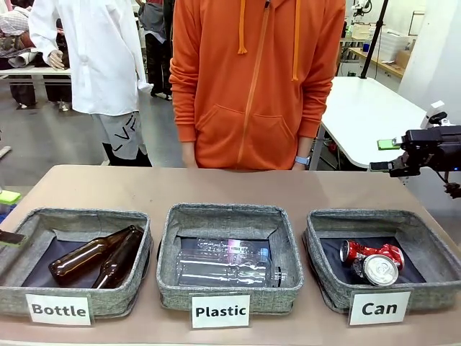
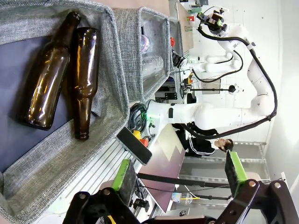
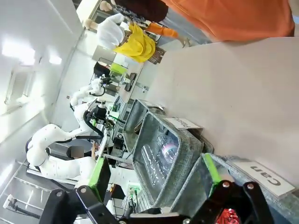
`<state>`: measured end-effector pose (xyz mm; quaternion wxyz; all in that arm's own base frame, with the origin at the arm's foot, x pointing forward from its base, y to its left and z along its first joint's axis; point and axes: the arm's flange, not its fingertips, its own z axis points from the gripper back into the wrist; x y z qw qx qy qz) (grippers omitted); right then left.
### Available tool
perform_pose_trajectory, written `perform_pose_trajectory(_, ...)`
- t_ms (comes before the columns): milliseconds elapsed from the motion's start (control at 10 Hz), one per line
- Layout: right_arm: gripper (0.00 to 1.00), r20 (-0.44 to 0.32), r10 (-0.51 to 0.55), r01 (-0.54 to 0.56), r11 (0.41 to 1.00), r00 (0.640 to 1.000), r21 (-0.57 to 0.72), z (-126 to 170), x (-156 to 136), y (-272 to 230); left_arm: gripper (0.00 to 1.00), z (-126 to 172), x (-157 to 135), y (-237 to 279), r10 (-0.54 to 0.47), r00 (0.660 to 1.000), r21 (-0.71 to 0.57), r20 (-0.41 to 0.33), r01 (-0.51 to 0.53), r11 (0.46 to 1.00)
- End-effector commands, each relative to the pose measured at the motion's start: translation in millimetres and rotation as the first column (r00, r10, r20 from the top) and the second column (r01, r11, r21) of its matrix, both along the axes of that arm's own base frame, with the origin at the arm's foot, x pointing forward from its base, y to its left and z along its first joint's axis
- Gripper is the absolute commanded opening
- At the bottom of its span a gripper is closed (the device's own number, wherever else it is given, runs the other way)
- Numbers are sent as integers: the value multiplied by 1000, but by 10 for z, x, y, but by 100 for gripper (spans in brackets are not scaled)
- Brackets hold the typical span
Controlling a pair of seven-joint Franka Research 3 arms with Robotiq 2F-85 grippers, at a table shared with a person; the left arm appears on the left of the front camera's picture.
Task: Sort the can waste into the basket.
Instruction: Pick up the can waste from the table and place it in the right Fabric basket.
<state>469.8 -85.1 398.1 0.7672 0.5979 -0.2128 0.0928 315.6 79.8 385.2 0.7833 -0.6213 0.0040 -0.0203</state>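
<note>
Right gripper: black housing, green pad, white wrist section behind. Left gripper: black finger links with silver screws, bright green pads, yellow mark at base. Person: orange zip hoodie, orange drawstrings, front pocket; pale blue watch at one wrist.

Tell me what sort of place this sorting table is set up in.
Most likely a robotics lab. White robot arms stand at other benches, three grey baskets labelled Bottle, Plastic and Can sit in a row, and a person in an orange hoodie waits across the table.
</note>
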Motion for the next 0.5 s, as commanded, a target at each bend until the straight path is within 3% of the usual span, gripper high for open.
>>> perform_pose_trajectory(0,100,18,6,-6,1000,1000,-8,23,-15,-7,100,25,-31,13,0,1000,-13,-9,0,1000)
perform_pose_trajectory(400,100,18,6,-6,1000,1000,-8,23,-15,-7,100,25,-31,13,0,1000,-13,-9,0,1000)
